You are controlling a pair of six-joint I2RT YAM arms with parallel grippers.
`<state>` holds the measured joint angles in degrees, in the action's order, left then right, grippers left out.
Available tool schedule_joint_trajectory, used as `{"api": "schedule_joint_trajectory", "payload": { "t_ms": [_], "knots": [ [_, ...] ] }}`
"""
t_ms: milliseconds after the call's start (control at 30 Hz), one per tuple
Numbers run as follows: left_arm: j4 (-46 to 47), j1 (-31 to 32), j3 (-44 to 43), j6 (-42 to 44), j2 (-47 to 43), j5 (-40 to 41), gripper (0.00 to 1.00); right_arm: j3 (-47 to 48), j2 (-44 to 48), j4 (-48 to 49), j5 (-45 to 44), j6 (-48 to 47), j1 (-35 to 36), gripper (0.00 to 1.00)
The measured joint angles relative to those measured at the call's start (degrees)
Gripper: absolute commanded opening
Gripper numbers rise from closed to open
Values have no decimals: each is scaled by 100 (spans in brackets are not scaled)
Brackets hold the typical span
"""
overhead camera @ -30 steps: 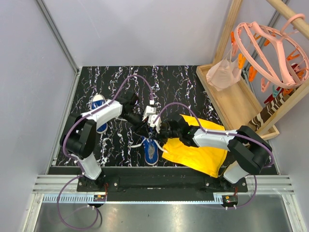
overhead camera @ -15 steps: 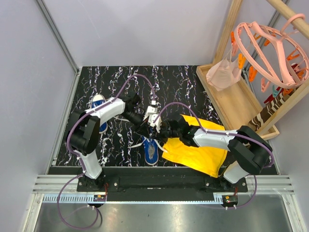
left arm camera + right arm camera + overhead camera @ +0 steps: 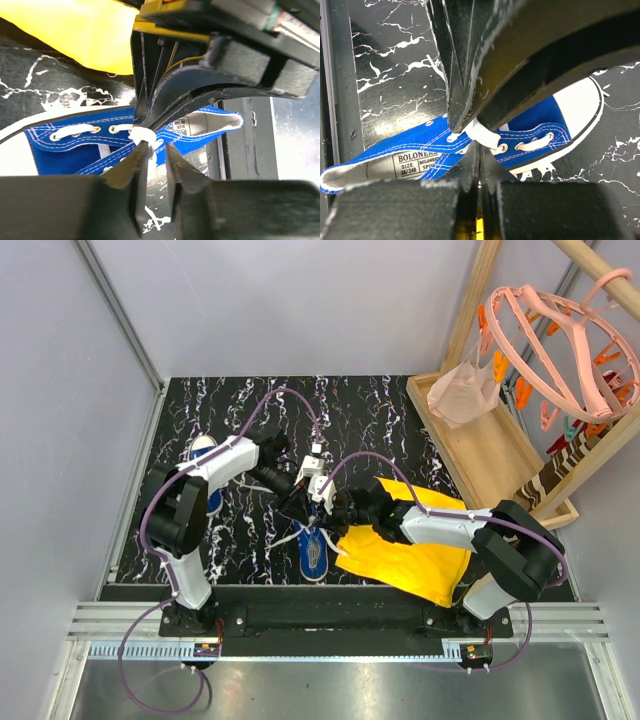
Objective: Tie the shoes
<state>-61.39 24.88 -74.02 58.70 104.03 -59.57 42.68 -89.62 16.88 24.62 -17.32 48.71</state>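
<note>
One blue sneaker lies near the table's front, heel toward the front edge. My left gripper and right gripper meet tip to tip just above its opening. In the left wrist view my left gripper is closing on a wad of white lace at its tips, jaws a narrow gap apart, over the shoe. In the right wrist view my right gripper is shut at the same lace above the shoe. The second sneaker lies at the left, partly hidden under my left arm.
A yellow cloth lies right of the shoe under my right arm. A wooden tray stands along the right edge. A pink clip hanger hangs above it. Grey walls close the left and back.
My left arm's elbow and forearm have swung toward the back. Both grippers stay together at the lace over the shoe. The shoe has not moved.
</note>
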Motion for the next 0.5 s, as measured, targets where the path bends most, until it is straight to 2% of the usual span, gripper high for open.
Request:
{"api": "schedule_joint_trajectory", "payload": {
  "t_ms": [233, 500],
  "knots": [
    [-46, 0, -57, 24, 243, 4, 29, -2, 0, 0, 0, 0, 0, 0],
    [-81, 0, -144, 68, 337, -22, 16, -2, 0, 0, -2, 0, -2, 0]
  ]
}}
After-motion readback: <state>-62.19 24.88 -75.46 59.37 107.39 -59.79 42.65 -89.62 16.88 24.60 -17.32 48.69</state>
